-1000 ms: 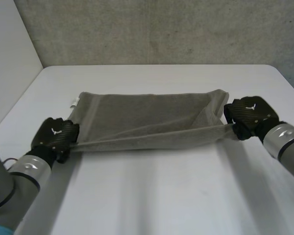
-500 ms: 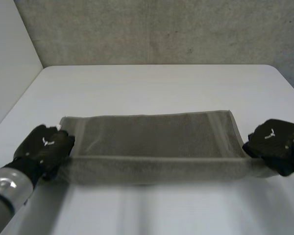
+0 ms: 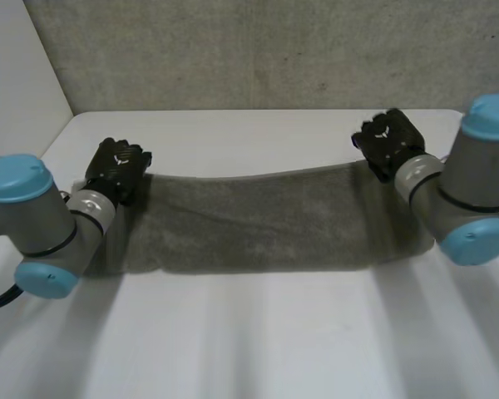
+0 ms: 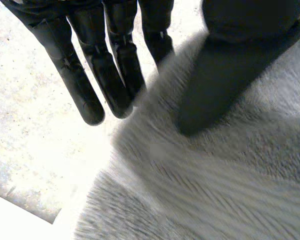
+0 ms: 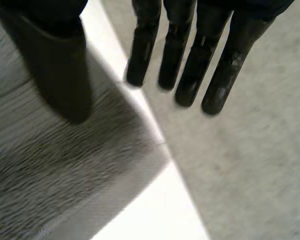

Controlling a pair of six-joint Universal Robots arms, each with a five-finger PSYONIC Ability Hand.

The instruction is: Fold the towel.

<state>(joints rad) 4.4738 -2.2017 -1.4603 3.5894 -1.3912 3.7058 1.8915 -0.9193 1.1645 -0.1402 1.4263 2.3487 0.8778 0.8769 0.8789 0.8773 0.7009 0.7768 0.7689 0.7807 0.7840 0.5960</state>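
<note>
Head view, table (image 3: 258, 332): you had a white top, its far edge against a grey wall.
Left hand (image 3: 116, 166): at the far left corner of the towel (image 3: 258, 220). Your left wrist view showed its fingers (image 4: 87, 100) straight, holding nothing.
Towel: still coming down at the hands, as one long grey band across the table's middle, nearer the far edge.
Right hand (image 3: 388, 141): at the far right corner, fingers (image 5: 217, 97) straight, nothing held.

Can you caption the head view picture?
Open left hand and right hand at far corners of the grey towel on the table.
</note>
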